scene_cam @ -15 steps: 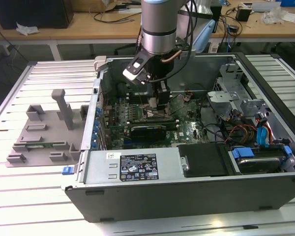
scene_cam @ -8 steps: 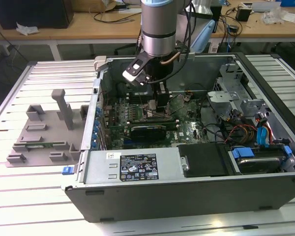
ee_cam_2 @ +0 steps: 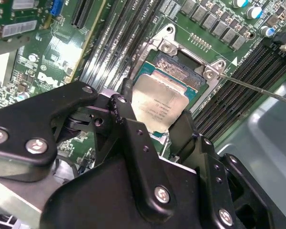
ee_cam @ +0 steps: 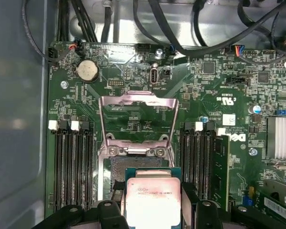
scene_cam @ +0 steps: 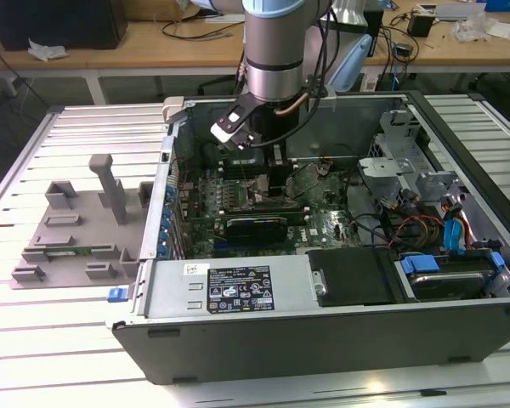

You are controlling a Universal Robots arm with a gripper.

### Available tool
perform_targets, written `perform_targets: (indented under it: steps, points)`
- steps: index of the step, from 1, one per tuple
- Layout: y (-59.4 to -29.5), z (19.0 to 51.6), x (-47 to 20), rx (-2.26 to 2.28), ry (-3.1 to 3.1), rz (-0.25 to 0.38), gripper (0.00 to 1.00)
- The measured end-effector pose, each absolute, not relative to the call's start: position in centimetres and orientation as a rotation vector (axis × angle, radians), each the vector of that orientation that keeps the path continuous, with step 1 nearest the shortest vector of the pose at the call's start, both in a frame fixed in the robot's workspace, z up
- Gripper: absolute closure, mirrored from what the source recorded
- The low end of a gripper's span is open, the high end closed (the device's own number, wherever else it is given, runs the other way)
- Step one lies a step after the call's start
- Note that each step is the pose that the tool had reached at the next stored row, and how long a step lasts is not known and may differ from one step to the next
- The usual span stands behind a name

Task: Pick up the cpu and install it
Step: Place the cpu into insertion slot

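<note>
the step in hand is the installing: the black two-fingered gripper [ee_cam: 152, 193] is clamped on the small flat square cpu with the shiny silver-grey metal top [ee_cam: 152, 207], a finger [ee_cam_2: 126, 114] on each of two opposite edges; the chip hangs low over the dark square metal-framed socket [ee_cam: 118, 168] on the green motherboard [ee_cam: 214, 109], inside the open grey metal computer case [scene_cam: 238, 293]; the socket's silver hinged load plate [ee_cam: 137, 98] is thrown back, its bed uncovered; whether the chip touches the bed i cannot tell; as i judge it, seating calls for the chip level, square to the frame and centred, with no sideways push on the contacts
</note>
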State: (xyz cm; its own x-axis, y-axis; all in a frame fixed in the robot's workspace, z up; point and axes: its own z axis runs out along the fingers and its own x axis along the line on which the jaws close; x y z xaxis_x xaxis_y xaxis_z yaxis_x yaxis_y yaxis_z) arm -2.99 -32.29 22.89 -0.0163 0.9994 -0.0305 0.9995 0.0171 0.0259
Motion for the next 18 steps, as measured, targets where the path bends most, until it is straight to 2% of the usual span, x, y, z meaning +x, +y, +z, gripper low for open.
perform_targets:
  steps: [18]
  points:
    - [-31.2,19.8,-3.1,2.190,2.198,-0.003,0.45]
